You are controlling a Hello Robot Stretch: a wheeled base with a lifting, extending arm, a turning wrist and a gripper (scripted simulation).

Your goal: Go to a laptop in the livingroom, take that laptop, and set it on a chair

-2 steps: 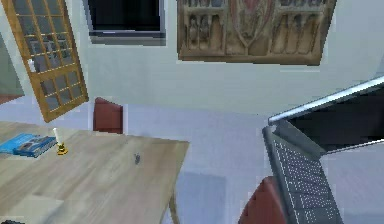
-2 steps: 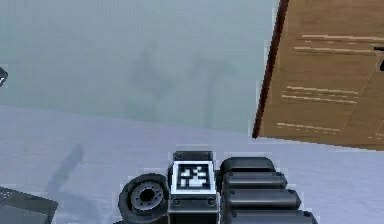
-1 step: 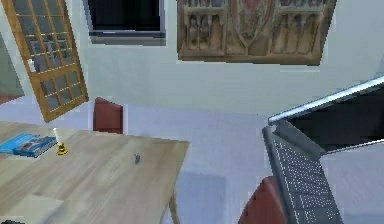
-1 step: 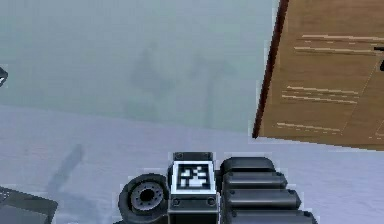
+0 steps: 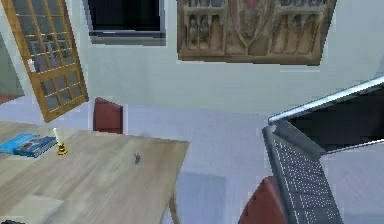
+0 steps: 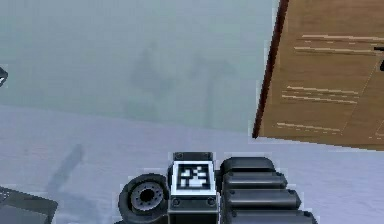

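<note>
One red chair (image 5: 262,205) stands near, just left of the open laptop (image 5: 315,150), which I judge is poised there for setting down. Gripper (image 6: 145,197) jaws: I cannot tell.

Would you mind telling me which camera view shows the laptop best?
The forward view: the laptop is open at its right edge, keyboard and dark screen both plain, though cut off by the frame. In the arm side view, a dark flat corner at the bottom left may be part of it; I cannot tell.
</note>
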